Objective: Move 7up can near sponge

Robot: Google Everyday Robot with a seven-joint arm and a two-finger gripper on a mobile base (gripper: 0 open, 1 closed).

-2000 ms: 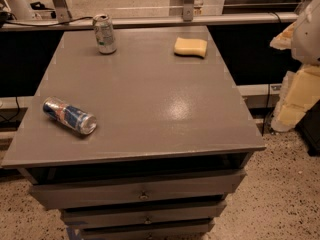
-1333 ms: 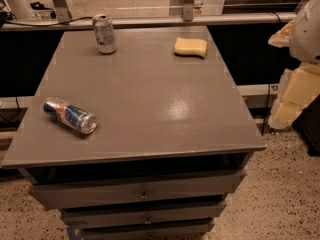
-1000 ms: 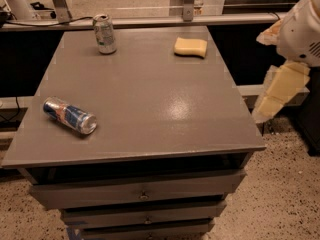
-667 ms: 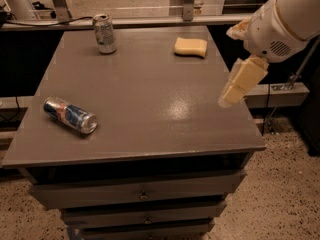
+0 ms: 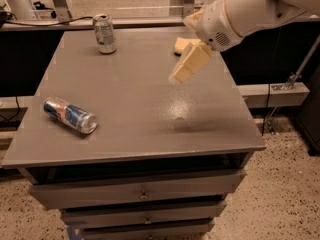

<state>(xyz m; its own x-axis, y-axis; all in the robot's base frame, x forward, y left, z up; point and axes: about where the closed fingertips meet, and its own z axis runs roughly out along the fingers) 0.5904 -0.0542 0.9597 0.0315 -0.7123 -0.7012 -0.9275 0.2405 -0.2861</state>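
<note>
1. Table (image 5: 125, 79): grey, flat-topped, seen from its front edge. Stacked drawers (image 5: 142, 195) with small knobs sit beneath the top. It carries items 4 to 6.

2. Arm (image 5: 250, 8): white and thick, entering from the upper right corner and reaching over the table's far right part.

3. Hand (image 5: 184, 70): cream-coloured, at the end of the arm, pointing down and to the left. It hangs above the table's right half, clear of the surface, with a faint shadow on the top below it. It is wide open. Nothing is seen in its hold.

4. Blue-and-silver can (image 5: 70, 115): slim, with red marks, lying on its side near the table's left front edge. It is well apart from the other items.

5. 7up can (image 5: 104, 33): pale green and silver, upright near the far left corner of the table. It is well apart from the hand and untouched.

6. Sponge (image 5: 180, 44): yellow, flat on the table near the far right edge, partly hidden behind the hand. It is well apart from the 7up can, across the far side of the table.
</note>
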